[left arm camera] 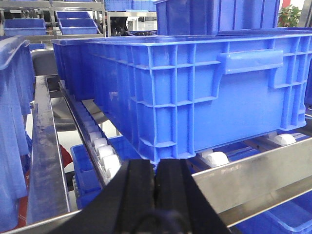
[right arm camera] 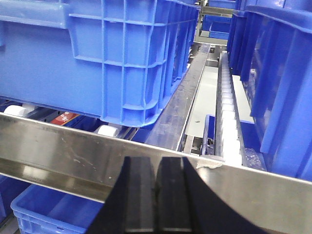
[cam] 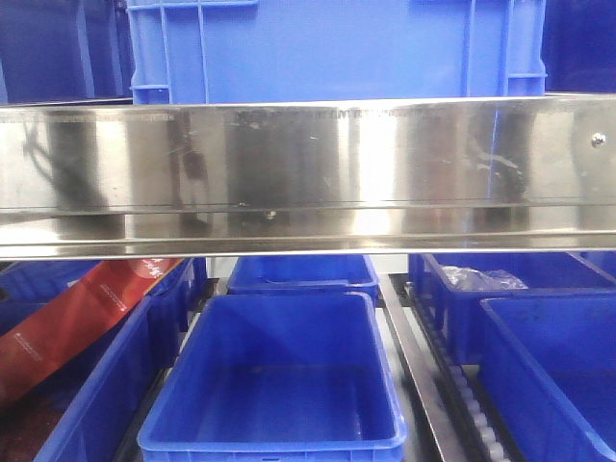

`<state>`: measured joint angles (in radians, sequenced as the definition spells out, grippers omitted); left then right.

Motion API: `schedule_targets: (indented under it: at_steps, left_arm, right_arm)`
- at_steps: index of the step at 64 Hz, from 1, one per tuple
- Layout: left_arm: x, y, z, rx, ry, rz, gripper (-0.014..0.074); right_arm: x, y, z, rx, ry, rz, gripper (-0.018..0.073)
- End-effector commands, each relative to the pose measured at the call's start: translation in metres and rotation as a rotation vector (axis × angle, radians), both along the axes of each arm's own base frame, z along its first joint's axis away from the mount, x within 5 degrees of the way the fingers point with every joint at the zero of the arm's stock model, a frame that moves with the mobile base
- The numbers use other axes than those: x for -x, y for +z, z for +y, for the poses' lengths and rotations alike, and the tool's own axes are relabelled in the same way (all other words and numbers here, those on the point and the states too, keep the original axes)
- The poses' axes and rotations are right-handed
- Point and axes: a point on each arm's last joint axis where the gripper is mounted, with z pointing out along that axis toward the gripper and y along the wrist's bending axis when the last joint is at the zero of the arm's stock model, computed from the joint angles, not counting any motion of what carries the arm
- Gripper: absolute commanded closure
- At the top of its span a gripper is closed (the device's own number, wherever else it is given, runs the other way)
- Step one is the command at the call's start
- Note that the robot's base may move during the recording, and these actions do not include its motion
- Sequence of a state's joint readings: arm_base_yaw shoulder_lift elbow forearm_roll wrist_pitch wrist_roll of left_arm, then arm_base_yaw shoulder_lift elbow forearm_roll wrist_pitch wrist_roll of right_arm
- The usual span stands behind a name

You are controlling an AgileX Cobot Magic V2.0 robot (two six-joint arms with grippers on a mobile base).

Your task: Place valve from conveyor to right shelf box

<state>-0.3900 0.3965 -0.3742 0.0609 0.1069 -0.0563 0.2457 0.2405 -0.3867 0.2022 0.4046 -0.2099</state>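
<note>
Now both the left gripper [left arm camera: 157,178] and right gripper [right arm camera: 156,183] are clenched empty beside blue crates [left arm camera: 195,92].

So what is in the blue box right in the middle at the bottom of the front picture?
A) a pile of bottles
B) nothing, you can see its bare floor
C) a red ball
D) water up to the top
B: the front view looks straight down into the middle blue box under the shiny steel rail, and only its bare blue floor shows, with nothing lying on it.
</note>
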Motion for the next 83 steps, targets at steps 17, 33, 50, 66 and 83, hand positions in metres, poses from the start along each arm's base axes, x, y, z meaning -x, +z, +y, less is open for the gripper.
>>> schedule_targets:
  at_steps: [17, 33, 50, 66, 83]
  left_arm:
    - [0.001, 0.002, 0.0, 0.024, -0.005, -0.022, 0.0707]
    - [0.005, 0.0, 0.006, -0.003, 0.038, -0.016, 0.0707]
    - [0.024, -0.031, 0.031, 0.007, 0.311, -0.068, 0.0707]
    - [0.031, -0.088, 0.04, 0.004, 0.471, -0.138, 0.0707]
    - [0.031, -0.094, 0.041, -0.006, 0.485, -0.075, 0.0707]
  right_arm:
    - [0.0, 0.002, -0.001, 0.001, -0.013, -0.035, 0.0713]
    - [0.0, 0.002, -0.001, 0.001, -0.013, -0.035, 0.0713]
    - [0.0, 0.002, -0.001, 0.001, -0.013, -0.035, 0.0713]
    - [0.0, 0.002, -0.001, 0.001, -0.013, -0.035, 0.0713]
    - [0.0, 0.002, -0.001, 0.002, -0.013, -0.033, 0.0713]
